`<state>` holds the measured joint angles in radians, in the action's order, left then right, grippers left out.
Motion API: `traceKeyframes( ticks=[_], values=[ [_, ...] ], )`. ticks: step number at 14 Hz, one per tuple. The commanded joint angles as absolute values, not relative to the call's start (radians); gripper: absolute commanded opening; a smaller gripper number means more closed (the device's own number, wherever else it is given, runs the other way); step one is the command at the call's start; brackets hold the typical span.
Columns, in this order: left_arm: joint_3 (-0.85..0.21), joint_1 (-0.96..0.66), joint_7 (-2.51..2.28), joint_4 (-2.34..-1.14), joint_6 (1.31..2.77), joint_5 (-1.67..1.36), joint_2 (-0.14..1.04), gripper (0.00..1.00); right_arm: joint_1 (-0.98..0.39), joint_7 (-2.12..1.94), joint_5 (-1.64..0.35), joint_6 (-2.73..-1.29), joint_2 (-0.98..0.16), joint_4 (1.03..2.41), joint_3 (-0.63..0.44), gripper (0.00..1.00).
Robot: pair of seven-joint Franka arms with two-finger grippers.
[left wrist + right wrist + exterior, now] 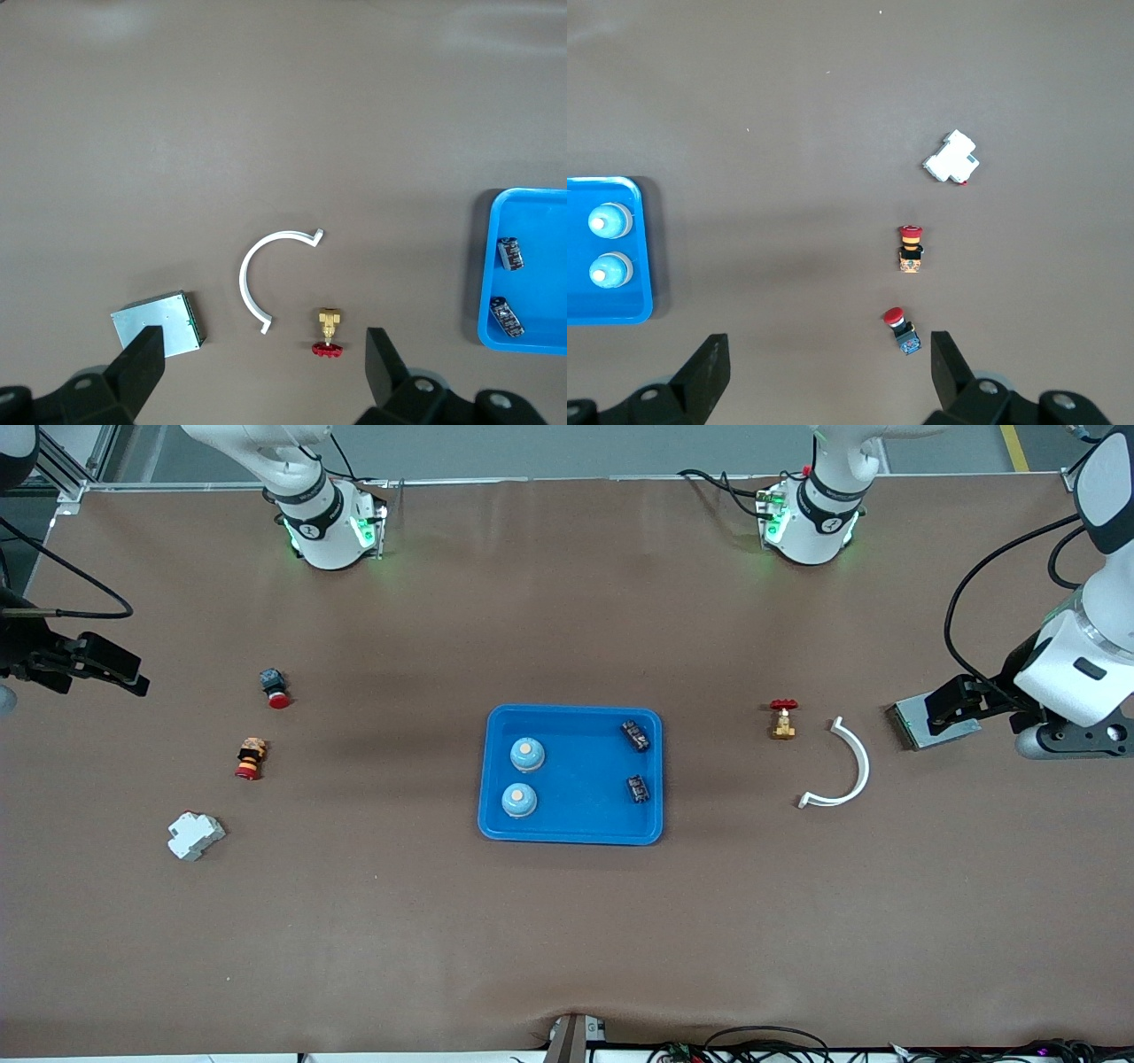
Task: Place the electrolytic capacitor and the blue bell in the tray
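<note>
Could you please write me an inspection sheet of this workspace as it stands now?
Surface: brown table, flat, no spills seen.
Job's things: blue tray at the centre holds two blue bells and two dark capacitors.
Clutter: toward the right arm's end, two red-capped push buttons and a white block; toward the left arm's end, a brass valve, a white curved clip and a grey metal box.
Grippers: left gripper open, over the grey metal box; right gripper open, empty, over the table's end.
Cables: black leads by the bases and along the near edge.
Surroundings: two more white robot arms at the table's far edge, grey floor with a yellow line beyond.
</note>
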<state>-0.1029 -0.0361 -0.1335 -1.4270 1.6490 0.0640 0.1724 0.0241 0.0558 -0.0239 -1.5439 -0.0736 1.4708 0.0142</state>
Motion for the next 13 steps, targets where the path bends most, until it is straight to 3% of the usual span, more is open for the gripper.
traceKeyframes(
  ticks=[1,6,13],
  values=[
    [-0.086,-0.041,-0.130,-1.427,1.637,0.067,0.169,1.00,0.032,0.086,-0.043,-1.545,-0.032,1.508,0.017,1.00],
    [-0.087,-0.029,-0.127,-1.443,1.637,0.064,0.152,1.00,0.029,0.086,-0.043,-1.540,-0.034,1.508,0.018,1.00],
    [-0.075,-0.038,-0.138,-1.563,1.667,-0.009,0.043,1.00,0.034,0.083,-0.043,-1.528,-0.034,1.506,0.018,1.00]
  ],
)
